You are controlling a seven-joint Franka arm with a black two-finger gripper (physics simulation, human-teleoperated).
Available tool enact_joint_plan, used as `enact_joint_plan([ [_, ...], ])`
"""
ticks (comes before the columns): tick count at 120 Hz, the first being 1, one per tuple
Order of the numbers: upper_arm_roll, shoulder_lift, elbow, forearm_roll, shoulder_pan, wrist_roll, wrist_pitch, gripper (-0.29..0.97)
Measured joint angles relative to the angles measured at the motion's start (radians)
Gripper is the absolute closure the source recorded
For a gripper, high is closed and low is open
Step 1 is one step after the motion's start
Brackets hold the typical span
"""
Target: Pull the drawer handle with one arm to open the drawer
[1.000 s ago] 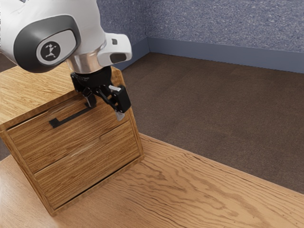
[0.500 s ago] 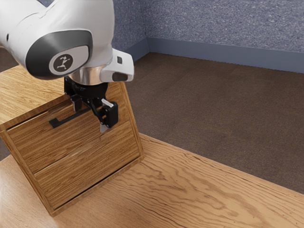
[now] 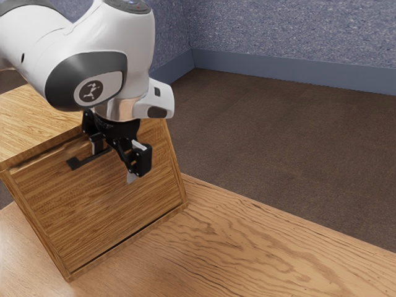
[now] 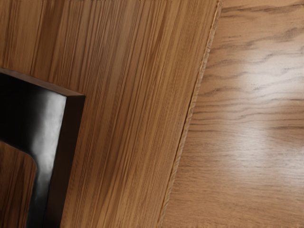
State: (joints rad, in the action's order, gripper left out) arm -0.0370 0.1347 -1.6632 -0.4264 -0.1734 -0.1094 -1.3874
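Black gripper (image 3: 116, 158) hovering at wooden drawer front (image 3: 99, 204), jaws standing wide; black handle (image 3: 78, 161) end lying between them, ungripped.

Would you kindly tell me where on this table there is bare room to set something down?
The broad table top is bare from the front of the cabinet out to the edge along the carpet. It is crowded at the handle, where the gripper hangs with open jaws close against the drawer.
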Motion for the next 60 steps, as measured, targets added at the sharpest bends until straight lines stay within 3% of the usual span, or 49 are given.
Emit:
enact_joint_plan([
  [40, 0.005, 0.012, -0.019, 0.02, -0.08, -0.001, 0.001, 0.0],
  [60, 0.008, 0.08, -0.068, 0.033, -0.16, -0.001, 0.002, 0.0],
])
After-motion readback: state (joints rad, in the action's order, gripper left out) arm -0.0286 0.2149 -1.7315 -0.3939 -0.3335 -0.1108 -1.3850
